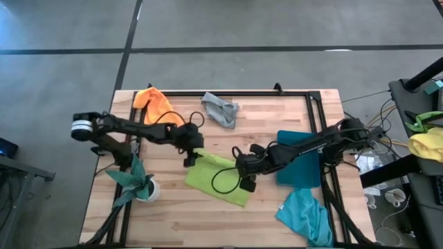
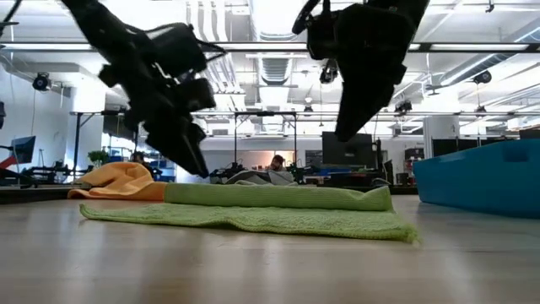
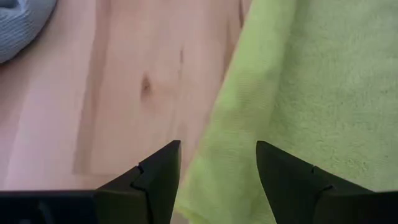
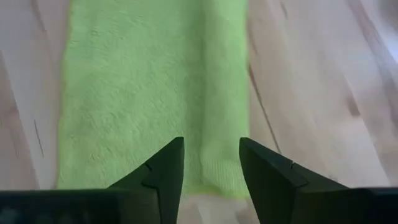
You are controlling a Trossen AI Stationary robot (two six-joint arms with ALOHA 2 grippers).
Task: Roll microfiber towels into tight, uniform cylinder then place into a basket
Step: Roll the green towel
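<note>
The lime green towel (image 1: 218,181) lies flat in the middle of the table, its far edge turned over into a thick fold (image 2: 278,196). My left gripper (image 1: 190,158) is open just above the fold's left end (image 3: 242,106), one finger on each side of it. My right gripper (image 1: 242,169) is open above the fold's right end (image 4: 217,81). The orange towel (image 1: 156,104) and the grey towel (image 1: 221,109) lie crumpled at the far edge. The turquoise towel (image 1: 304,216) lies at the near right corner. The teal basket (image 1: 301,162) stands at the right.
A leafy plant in a white pot (image 1: 138,183) stands at the near left, close to my left arm. A yellow and green cloth heap (image 1: 428,142) lies off the table on the right. Bare wood shows between the lime towel and the table's near edge.
</note>
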